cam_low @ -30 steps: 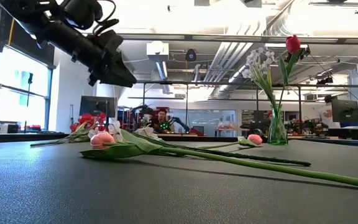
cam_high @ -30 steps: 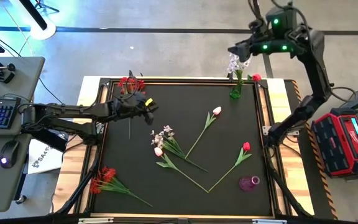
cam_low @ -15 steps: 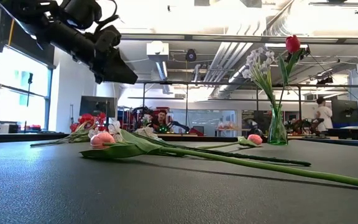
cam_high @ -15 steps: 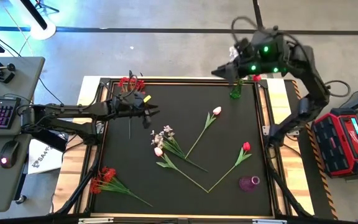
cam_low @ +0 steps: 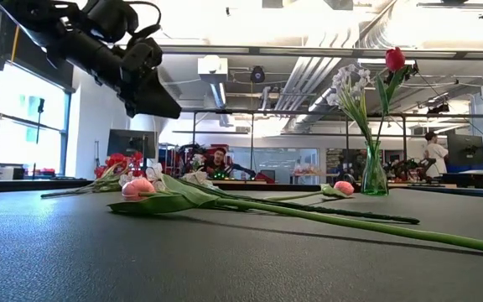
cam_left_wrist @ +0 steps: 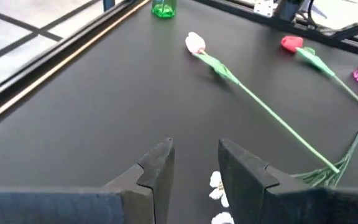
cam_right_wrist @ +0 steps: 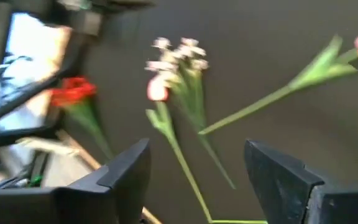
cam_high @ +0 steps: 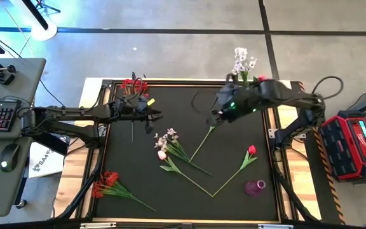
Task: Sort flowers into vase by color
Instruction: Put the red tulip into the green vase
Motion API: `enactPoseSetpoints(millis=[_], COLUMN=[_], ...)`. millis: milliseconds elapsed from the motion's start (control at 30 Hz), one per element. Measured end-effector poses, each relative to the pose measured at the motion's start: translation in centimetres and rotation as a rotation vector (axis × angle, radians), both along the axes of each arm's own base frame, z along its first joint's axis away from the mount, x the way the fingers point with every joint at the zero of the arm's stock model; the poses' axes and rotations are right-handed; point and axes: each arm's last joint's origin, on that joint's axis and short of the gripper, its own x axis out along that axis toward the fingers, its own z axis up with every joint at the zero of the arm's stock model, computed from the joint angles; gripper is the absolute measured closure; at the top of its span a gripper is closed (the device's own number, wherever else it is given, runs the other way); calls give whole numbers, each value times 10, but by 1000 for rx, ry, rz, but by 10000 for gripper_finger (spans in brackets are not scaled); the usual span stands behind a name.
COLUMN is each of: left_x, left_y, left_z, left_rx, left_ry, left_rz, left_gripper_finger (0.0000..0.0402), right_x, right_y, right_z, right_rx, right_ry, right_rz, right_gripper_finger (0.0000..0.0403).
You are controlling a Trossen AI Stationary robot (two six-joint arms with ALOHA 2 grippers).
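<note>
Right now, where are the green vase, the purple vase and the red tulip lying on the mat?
green vase (cam_low: pixel 374 178): low view, glass body.
purple vase (cam_high: pixel 255 187): high view, its body.
red tulip (cam_high: pixel 251 150): high view, the blossom.

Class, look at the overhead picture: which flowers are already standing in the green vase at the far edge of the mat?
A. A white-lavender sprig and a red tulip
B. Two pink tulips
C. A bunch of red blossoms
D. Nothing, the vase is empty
A: the low view shows the green vase holding a white-lavender sprig and a red tulip, while the pink tulips lie on the mat.
</note>
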Motion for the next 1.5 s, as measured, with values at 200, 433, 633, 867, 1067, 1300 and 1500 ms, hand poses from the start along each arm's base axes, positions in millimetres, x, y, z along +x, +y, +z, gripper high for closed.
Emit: enactPoseSetpoints(millis=[200,433,633,867,1067,1300,1500], left_x=[-1,0,4,7,7,4,3], left_y=[-2,-13,-30,-50,-74,-95,-104], left_z=[-2,-6,-6,-6,-8,-9,-9], left_rx=[-118,-237,-290,-385,-457,-496,-512], left_ry=[-3,21,17,1,29,44,37], left_rz=[8,25,-2,23,-8,3,22], left_gripper_finger=[289,289,289,289,289,289,289], right_x=[6,-3,-27,-36,-51,-76,-85], right_y=[20,47,66,91,107,105,97], right_z=[-63,-147,-195,-227,-239,-262,-289], right_rx=[62,190,286,327,246,216,289], right_ry=[222,467,678,646,624,601,456], right_rz=[-111,-234,-262,-238,-305,-410,-481], right_gripper_finger=[160,170,209,240,235,194,162])
